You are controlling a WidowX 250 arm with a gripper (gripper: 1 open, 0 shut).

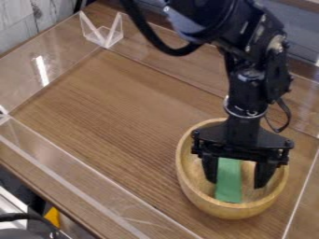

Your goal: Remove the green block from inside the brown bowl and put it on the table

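Over the brown bowl [233, 179], the wide-open, empty tool [240, 175] straddles the green block [232, 181]; next it must close and lift.

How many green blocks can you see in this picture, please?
1: a flat bright green rectangular block lying inside the round tan wooden bowl, between the open pincer's fingers. None seems hidden.

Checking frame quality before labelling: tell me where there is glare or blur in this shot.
Camera view: white glare streaks on the clear acrylic walls at left; the arm's upper part is slightly motion-blurred; green block, brown bowl and open gripper stay sharp enough.
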